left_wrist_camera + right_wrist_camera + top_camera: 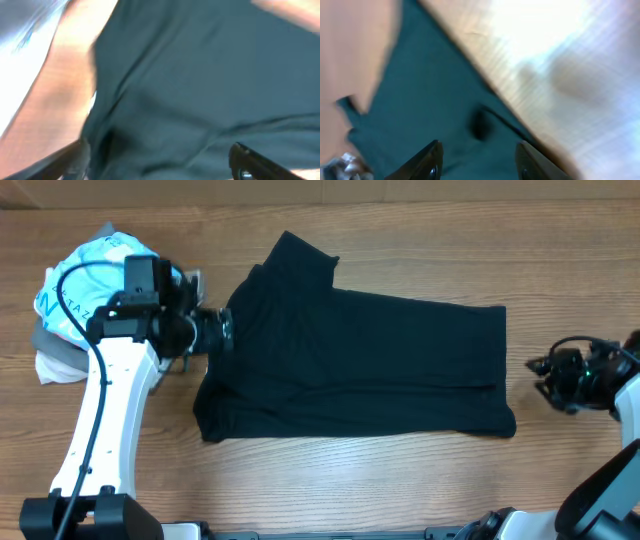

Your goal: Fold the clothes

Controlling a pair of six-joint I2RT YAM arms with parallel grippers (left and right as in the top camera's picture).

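While a pale pile (85, 290) waits at the far left corner of the desk (400, 480), the left gripper (222, 330) holds released jaws over the left end of the black shirt (370, 360), spread flat mid-desk. The right gripper (541, 368), likewise released, hovers off its right end, probably readying a fold.

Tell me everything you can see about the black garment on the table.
The black garment looks like soft, thin cloth, laid nearly flat on the wooden table with shallow creases. One flap sticks out at its far left corner. The left gripper, fingers spread, is at its left edge; the right gripper sits clear of its right edge.
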